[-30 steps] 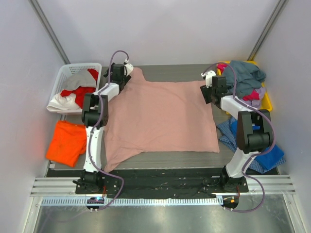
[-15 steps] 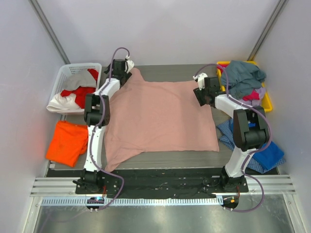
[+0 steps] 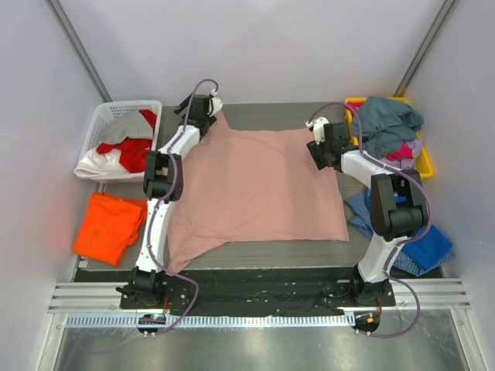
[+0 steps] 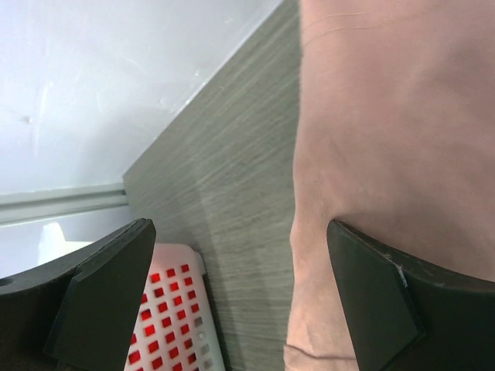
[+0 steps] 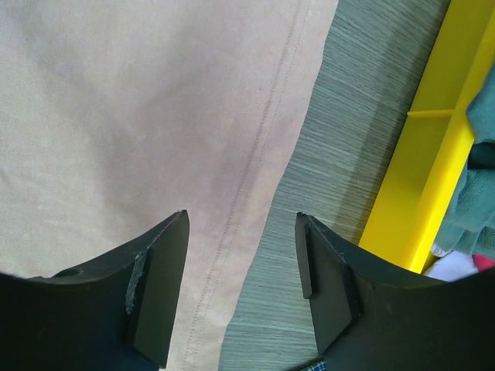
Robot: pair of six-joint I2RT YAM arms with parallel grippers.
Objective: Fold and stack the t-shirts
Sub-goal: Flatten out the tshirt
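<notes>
A large dusty-pink t-shirt lies spread flat on the table. My left gripper is open over its far-left corner; in the left wrist view the jaws straddle the shirt's edge and bare table. My right gripper is open over the shirt's far-right edge; in the right wrist view the stitched hem runs between the jaws. A bright orange t-shirt lies folded at the left.
A white basket with red and white shirts stands at the far left, also in the left wrist view. A yellow bin with grey-teal clothes stands at the far right. Blue shirts lie at the right.
My left gripper has moved right and farther along the shirt's far-left corner. My right gripper has shifted left over the shirt's far-right edge.
</notes>
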